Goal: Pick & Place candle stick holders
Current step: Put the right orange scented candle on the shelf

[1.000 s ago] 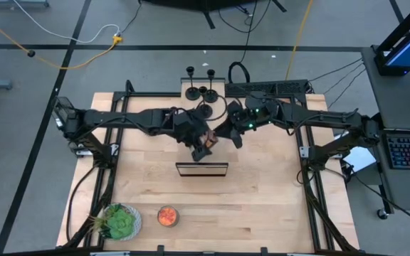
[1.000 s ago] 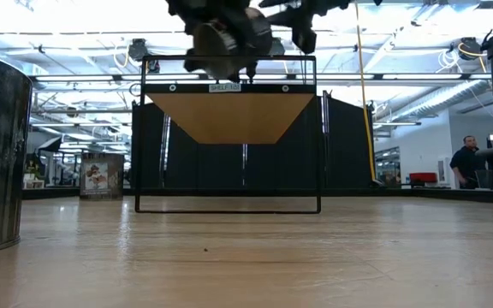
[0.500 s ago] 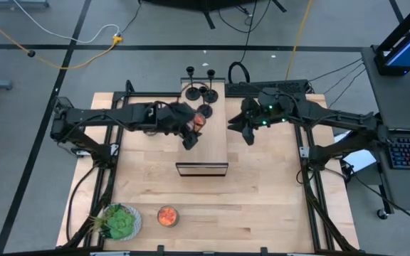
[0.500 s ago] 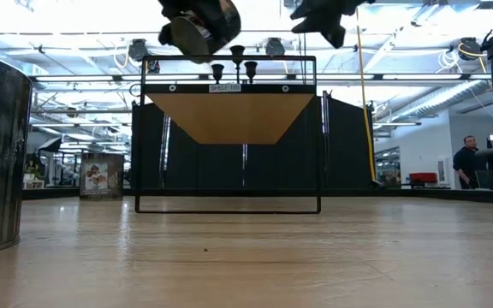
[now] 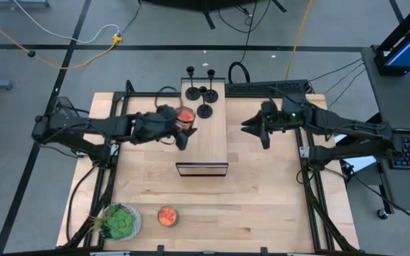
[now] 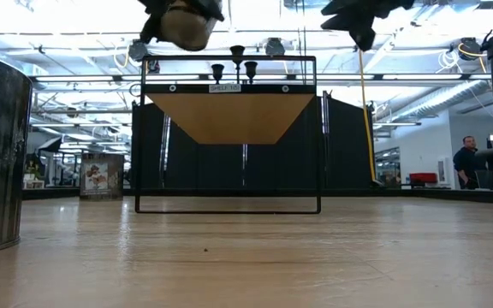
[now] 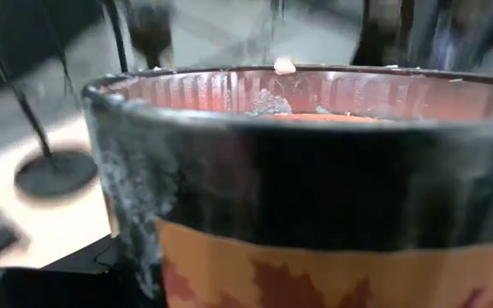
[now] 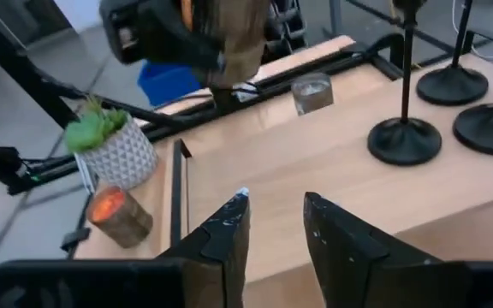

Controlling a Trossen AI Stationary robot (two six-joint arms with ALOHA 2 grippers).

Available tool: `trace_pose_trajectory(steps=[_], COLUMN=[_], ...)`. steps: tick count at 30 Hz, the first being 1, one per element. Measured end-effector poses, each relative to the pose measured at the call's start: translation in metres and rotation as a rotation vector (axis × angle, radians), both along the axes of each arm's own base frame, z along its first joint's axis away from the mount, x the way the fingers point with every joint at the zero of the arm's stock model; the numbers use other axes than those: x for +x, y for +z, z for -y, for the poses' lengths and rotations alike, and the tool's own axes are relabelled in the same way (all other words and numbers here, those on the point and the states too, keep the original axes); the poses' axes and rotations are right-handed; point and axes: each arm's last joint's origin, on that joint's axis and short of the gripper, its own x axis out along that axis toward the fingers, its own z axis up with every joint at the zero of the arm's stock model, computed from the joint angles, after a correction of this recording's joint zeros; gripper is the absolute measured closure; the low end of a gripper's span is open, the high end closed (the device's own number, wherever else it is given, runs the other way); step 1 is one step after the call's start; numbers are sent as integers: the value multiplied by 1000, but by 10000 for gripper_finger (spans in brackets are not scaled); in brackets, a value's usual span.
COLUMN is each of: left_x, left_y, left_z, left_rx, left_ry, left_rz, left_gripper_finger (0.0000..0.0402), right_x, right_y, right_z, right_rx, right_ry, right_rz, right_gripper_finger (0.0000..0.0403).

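The candle stick holders stand grouped at the far end of the shelf, three black stems on round bases, upright and close together; none is gripped. All three show in the right wrist view.

The left gripper hangs over the shelf's left edge, just beside the group, jaws clenched on a jar candle with orange wax, not on a holder. The jar fills the left wrist view; a band of autumn leaves runs round its lower part.

The right gripper hovers over the counter to the right of the shelf, jaws slightly parted and empty.

Judgement: the step appears to be setting the jar on the shelf beside the holders. It should go down level on bare wood clear of the nearest base, and be released only once seated; the thin stems would tip easily if brushed.

Writing: a small label on the shelf's front rail appears to read "SHELF", followed by characters too small to read. No brand can be read on the jar.

Elsewhere on the counter sit a potted plant and a second orange candle.
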Motion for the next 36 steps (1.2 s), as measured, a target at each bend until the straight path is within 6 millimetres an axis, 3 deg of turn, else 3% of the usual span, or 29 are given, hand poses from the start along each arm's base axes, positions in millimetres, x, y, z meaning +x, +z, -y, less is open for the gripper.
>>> trace_pose_trajectory(steps=[5,10,18,28,36], left_x=[-4,-4,7,25,25], left_y=[-20,-48,-63,-96,-96], left_z=[3,3,2,-9,-11], left_rx=[61,69,118,71,72], left_ry=[86,150,217,264,264], left_rz=[198,277,257,189,193], left_gripper_finger=[56,56,56,56,52], right_x=[-14,-24,-27,-26,-26], right_y=[-4,-6,-5,-6,-6], right_z=[-3,-6,-6,-6,-6], right_rx=[12,25,39,66,66], right_ry=[-14,-20,-48,-53,-54], right_rz=[125,206,217,214,214], right_gripper_finger=[298,298,298,298,298])
